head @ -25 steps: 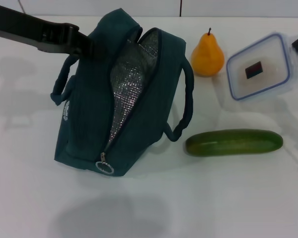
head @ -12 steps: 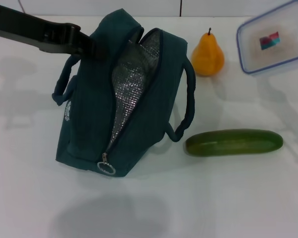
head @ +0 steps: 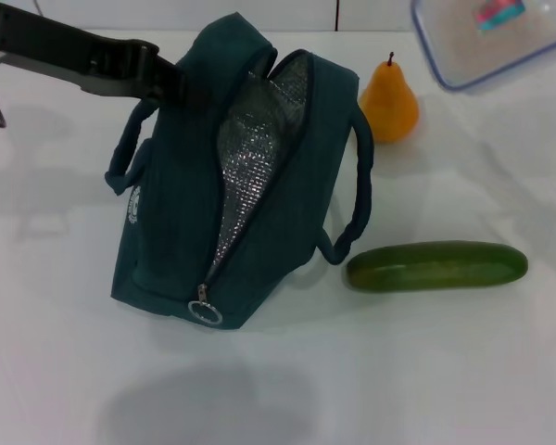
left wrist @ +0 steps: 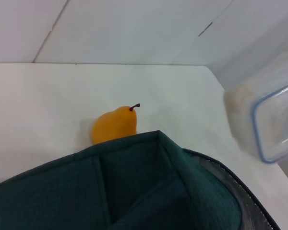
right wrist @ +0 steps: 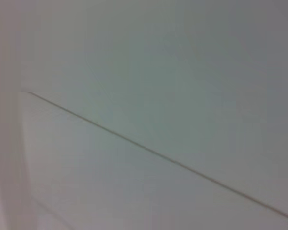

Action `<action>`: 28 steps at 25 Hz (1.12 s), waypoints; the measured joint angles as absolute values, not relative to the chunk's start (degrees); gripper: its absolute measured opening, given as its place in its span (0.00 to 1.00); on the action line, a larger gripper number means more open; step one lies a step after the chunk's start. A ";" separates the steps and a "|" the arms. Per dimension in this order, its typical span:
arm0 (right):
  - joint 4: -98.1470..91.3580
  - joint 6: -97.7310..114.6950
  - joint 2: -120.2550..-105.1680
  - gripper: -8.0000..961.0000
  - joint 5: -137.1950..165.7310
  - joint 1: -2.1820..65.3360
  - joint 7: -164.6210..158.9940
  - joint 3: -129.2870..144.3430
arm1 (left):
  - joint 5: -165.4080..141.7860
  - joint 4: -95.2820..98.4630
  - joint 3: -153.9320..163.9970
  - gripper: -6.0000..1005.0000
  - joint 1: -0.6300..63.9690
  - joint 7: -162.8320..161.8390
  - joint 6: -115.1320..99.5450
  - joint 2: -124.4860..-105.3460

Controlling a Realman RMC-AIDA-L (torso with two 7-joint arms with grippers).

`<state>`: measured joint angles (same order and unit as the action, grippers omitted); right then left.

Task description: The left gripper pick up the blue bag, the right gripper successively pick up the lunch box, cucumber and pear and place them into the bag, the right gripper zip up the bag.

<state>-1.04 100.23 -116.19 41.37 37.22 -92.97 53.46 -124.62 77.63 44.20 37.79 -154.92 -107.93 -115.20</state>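
The blue bag stands tilted on the white table, its zip open and the silver lining showing. My left gripper is shut on the bag's top edge at the back left. The clear lunch box with a blue-rimmed lid hangs in the air at the far right, partly cut off by the head view's edge; the right gripper holding it is out of view. The orange pear stands right of the bag. The green cucumber lies nearer the front right. The left wrist view shows the bag, pear and lunch box.
A metal zip-pull ring hangs at the bag's near lower end. One carry handle loops out on the bag's right side toward the cucumber. The right wrist view shows only a plain wall.
The lunch box has risen from the table at the right and moved up and back, now partly out of the head view. The bag has shifted slightly right in the left gripper.
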 joint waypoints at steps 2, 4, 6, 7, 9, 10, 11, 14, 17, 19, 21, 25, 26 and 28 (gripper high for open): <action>-0.92 100.28 -116.19 0.10 41.19 39.08 -93.51 53.46 | -124.62 77.62 44.20 0.05 37.79 -154.96 -107.93 -115.34; -0.87 100.44 -116.19 0.10 41.10 41.42 -93.88 53.45 | -124.63 77.60 44.21 0.05 37.83 -154.96 -107.92 -115.64; -0.85 100.57 -116.19 0.10 41.10 43.31 -94.09 53.53 | -124.63 77.32 44.23 0.05 38.07 -154.95 -107.91 -115.85; -0.84 100.57 -116.19 0.10 41.10 44.12 -94.25 53.64 | -124.63 76.97 44.23 0.05 38.33 -154.94 -107.90 -115.92; -0.78 100.48 -116.19 0.10 41.13 45.48 -94.44 53.83 | -124.63 75.83 44.34 0.05 39.10 -154.79 -107.86 -116.16; -0.55 100.31 -116.19 0.10 41.23 46.26 -94.50 53.91 | -124.63 75.34 44.46 0.05 39.44 -154.72 -107.86 -116.27; -0.25 100.24 -116.19 0.10 41.34 46.81 -94.51 53.98 | -124.63 74.87 44.72 0.05 39.73 -154.68 -107.87 -116.39; 1.12 99.96 -116.19 0.10 41.84 49.16 -94.47 54.15 | -124.63 74.55 45.49 0.05 39.96 -154.64 -107.88 -116.66; 1.47 99.38 -116.19 0.10 42.59 50.59 -94.33 54.22 | -124.48 74.53 46.00 0.05 40.30 -154.64 -107.90 -116.91; 1.49 98.78 -116.19 0.10 43.29 51.01 -94.28 54.27 | -123.82 74.53 46.05 0.05 40.47 -154.67 -107.91 -117.01; 1.50 98.16 -116.19 0.10 43.94 51.23 -94.15 54.31 | -123.06 74.52 46.10 0.05 40.49 -154.68 -107.91 -117.02; 1.50 97.09 -116.19 0.09 45.25 51.37 -93.83 54.34 | -121.76 74.38 45.91 0.05 40.52 -154.67 -107.88 -116.87; 1.50 96.86 -116.19 0.09 45.53 51.40 -93.67 54.34 | -121.36 74.20 45.87 0.05 40.52 -154.65 -107.87 -116.80; 1.50 96.29 -116.19 0.09 45.98 51.41 -93.37 54.38 | -120.60 73.60 45.84 0.05 40.52 -154.59 -107.78 -116.66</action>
<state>1.50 96.29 -116.19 45.98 51.41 -93.37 54.38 -120.60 73.60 45.84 40.52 -154.59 -107.78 -116.66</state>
